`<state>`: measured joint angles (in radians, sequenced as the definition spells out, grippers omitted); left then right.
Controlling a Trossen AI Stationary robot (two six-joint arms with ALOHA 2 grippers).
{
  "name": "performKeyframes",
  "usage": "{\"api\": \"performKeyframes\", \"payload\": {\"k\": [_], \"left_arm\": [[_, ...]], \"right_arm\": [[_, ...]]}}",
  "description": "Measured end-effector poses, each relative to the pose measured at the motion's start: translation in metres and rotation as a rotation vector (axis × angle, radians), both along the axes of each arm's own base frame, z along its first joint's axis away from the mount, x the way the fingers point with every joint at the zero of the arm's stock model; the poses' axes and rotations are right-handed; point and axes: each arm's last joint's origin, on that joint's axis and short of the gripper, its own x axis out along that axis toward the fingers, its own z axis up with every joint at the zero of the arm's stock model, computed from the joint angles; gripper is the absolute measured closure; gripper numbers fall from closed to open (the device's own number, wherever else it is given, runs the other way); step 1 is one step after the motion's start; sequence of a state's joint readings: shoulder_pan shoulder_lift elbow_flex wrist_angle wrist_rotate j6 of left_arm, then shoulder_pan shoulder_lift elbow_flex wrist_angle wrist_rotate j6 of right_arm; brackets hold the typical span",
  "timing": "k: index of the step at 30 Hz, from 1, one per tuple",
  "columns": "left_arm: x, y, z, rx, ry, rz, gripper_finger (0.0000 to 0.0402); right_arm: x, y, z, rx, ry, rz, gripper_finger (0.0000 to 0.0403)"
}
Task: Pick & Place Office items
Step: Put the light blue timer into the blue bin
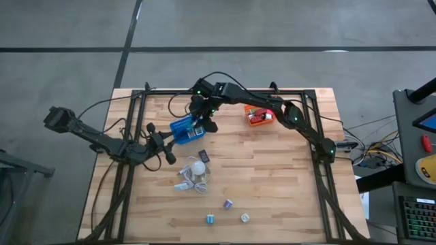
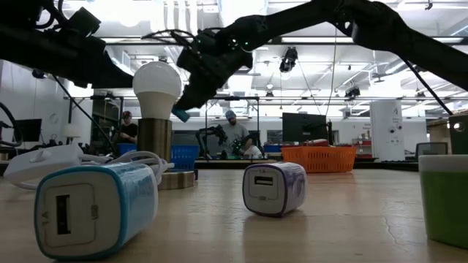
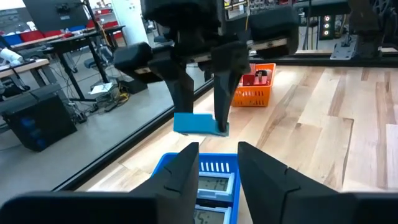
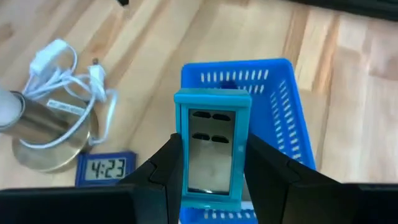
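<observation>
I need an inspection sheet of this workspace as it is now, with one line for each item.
Surface: wooden table, planks bare between the items.
Job's things: blue clock held above the blue basket; two more clocks inside that basket; fourth clock on the table beside the lamp; three charger cubes standing apart from the baskets; red items in the orange basket.
Clutter: the lamp, with its coiled white cord.
Grippers: right gripper shut on the blue clock; left gripper beside the blue basket, jaws open.
Cables: loose floor cables beside the table.
Surroundings: two people at benches far behind.
</observation>
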<state>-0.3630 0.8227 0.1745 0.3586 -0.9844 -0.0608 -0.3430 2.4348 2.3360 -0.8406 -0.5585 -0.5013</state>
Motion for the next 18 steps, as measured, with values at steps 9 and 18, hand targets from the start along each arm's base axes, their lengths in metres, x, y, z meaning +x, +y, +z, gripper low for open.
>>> {"api": "performKeyframes", "payload": {"k": [9,18], "left_arm": [[-0.001,0.003,0.007,0.042,-0.045,0.115,0.0306],[0.001,0.002,0.013,0.011,-0.109,0.083,0.0305]], "right_arm": [[0.01,0.025,0.019,0.008,-0.136,0.098,0.028],[0.013,0.04,0.034,-0.265,-0.117,-0.064,0.028]]}}
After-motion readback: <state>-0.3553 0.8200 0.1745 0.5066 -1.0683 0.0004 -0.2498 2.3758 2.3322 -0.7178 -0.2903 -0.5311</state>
